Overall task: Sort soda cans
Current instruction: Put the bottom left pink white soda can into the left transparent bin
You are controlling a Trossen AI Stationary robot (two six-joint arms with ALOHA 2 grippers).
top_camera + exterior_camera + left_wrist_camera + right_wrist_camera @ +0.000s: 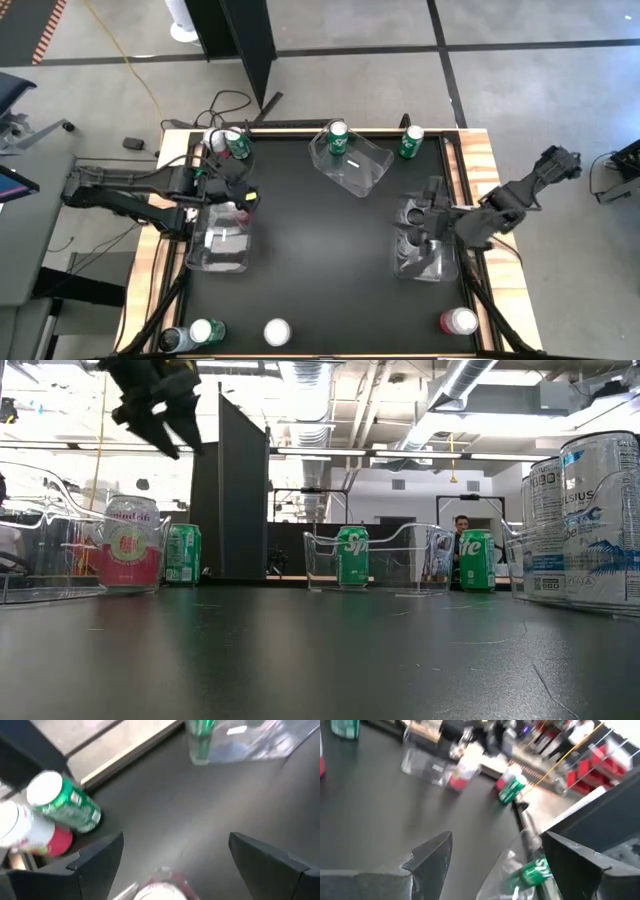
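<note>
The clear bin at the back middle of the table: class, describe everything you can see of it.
The clear bin is a see-through plastic tub with rounded corners and scooped handle cut-outs in its rim, as the low view shows. It sits on the black table near the far edge, turned at an angle. One green soda can stands upright inside it at its back corner; another green can stands outside, apart from it. No gripper touches it.
</note>
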